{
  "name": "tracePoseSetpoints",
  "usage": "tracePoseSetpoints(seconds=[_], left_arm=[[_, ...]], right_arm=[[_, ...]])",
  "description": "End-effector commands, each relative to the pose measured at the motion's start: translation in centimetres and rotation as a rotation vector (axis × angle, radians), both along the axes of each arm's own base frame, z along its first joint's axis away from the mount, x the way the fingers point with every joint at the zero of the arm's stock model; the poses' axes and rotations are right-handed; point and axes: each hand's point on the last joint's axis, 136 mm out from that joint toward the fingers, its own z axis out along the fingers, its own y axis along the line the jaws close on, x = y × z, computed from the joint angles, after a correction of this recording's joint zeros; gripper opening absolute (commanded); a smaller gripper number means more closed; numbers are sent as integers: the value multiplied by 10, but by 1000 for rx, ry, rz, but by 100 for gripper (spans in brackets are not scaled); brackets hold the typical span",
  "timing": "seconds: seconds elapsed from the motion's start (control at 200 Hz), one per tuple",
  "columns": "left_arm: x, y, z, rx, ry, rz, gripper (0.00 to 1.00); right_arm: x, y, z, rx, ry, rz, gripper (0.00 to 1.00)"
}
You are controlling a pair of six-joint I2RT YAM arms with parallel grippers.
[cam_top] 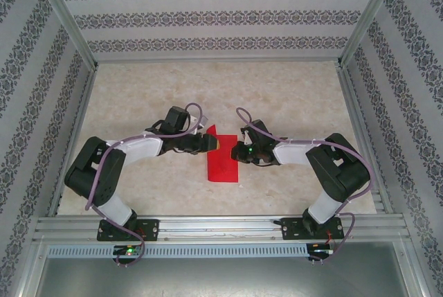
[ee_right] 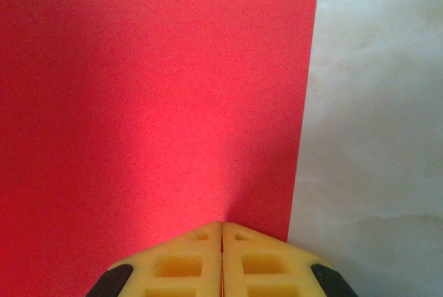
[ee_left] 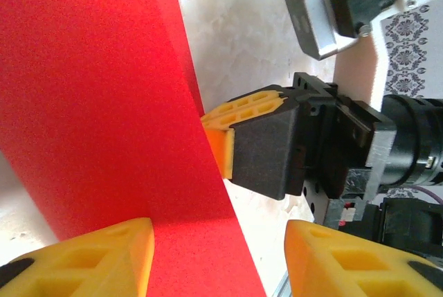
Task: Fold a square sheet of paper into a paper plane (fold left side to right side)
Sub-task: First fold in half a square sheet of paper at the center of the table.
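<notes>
The left gripper (ee_left: 218, 233) stood roughly half open, its two yellow fingers (ee_left: 90, 259) well apart and holding nothing. The red sheet (ee_left: 90, 103) ran up through the gap between them, and one finger covered its near part. Whether the paper touched that finger could not be told. Past the sheet's long edge a strip of a second red layer showed, lying lower against the table (ee_left: 242, 34).

The right gripper (ee_right: 221, 228) was closed tight, the two yellow tips pressed together with no gap. They sat on the sheet's right edge, and a faint crease fanned out from them across the paper. The fingers hid that edge, so it could not be made out whether a layer was nipped between them or only pressed down. In the left wrist view the same tips met the paper's edge and disappeared behind it.

From above, the sheet lay in the middle of the table, between the two arms, as a narrow rectangle with its long sides running near to far. The left gripper was over its far left part and the right gripper at its right side, a little nearer. They hid much of the far half, where a slanted red corner stuck out. Both wrist views cut the sheet off, and the number of layers was hard to tell.
</notes>
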Motion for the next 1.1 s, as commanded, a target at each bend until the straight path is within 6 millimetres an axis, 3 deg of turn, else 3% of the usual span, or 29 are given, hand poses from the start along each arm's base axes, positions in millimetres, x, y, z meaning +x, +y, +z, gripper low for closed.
tracePoseSetpoints(seconds=[0.0, 0.16, 0.535, 0.704, 0.824, 1.094], left_arm=[[6, -14, 8, -33, -29, -23, 50], [4, -16, -3, -3, -17, -24, 45], [7, -15, -12, 56, -23, -7, 10], [4, -15, -14, 68, -20, -15, 1], [4, -15, -12, 68, -25, -14, 0], [2, -15, -8, 64, -35, -17, 0]], right_arm=[[-14, -2, -14, -13, 49, 9, 8], [-14, 1, -12, 6, 42, 17, 7], [-9, 7, 0, 46, 8, 22, 7], [-3, 11, 18, 77, -37, 24, 7], [2, 9, 33, 86, -78, 13, 16], [-1, -16, 58, 93, -148, -54, 37]])
